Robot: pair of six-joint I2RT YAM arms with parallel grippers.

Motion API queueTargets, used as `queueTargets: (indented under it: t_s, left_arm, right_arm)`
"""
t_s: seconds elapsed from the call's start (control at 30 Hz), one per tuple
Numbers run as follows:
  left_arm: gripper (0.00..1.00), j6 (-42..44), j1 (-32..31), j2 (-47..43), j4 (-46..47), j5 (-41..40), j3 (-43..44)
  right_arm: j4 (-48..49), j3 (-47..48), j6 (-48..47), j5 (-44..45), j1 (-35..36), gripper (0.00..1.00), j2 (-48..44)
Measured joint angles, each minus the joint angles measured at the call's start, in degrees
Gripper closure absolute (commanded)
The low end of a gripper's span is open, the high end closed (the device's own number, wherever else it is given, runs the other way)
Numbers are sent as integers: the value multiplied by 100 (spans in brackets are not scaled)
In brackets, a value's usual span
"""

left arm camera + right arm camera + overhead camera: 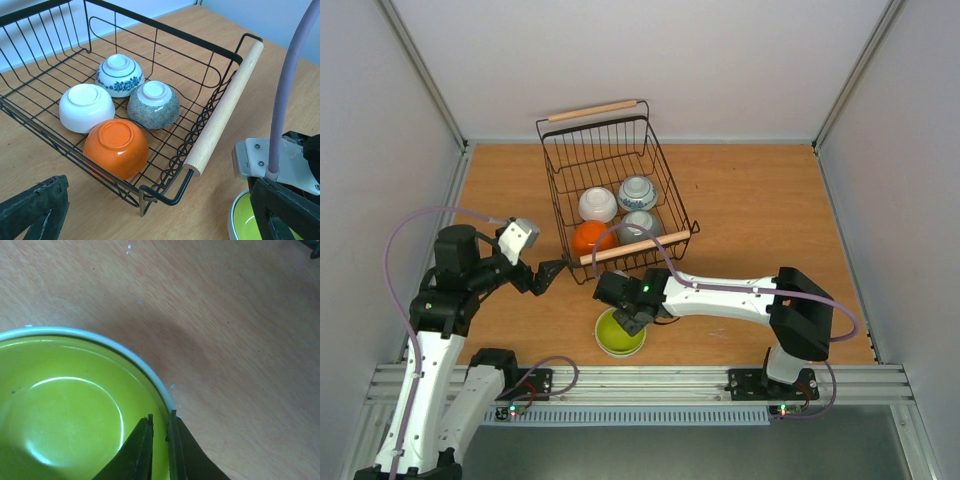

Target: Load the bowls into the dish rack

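The right gripper [161, 416] was found pinched on the thin rim of the green bowl [65, 410], upright on the table [750, 200] beside the rack [600, 150] (left gripper [545, 272] open, empty), so a slip or a knock on the handle [635, 246] was feared during lifting.

Seen from above, the right gripper [633, 324] covers part of the yellow-green bowl [610, 338]. Up close, the bowl runs off the picture beside and below the fingers [136, 455].

yellow-green bowl [65, 410], right pincer [160, 416] pinching its rim, wooden table [240, 315]
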Motion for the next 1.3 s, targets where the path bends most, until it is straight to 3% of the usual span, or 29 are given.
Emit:
queueTargets:
  t_s: [0.2, 0.43, 0.53, 0.97, 1.3]
  left_arm:
    - [1, 2, 0, 0, 0, 0, 0]
    - [1, 0, 0, 0, 0, 0, 0]
    - [1, 0, 0, -2, 0, 0, 0]
    - [1, 0, 0, -13, 0, 7, 0]
    - [1, 2, 0, -15, 0, 11, 0]
  right_arm:
    - [7, 24, 24, 155, 72, 90, 0]
    - [-256, 149, 129, 323, 323, 69, 0]
    - [-490, 256, 203, 468, 498, 65, -4]
    - [-1261, 505, 706, 885, 859, 64, -15]
    - [-1370, 625, 813, 990, 863, 66, 599]
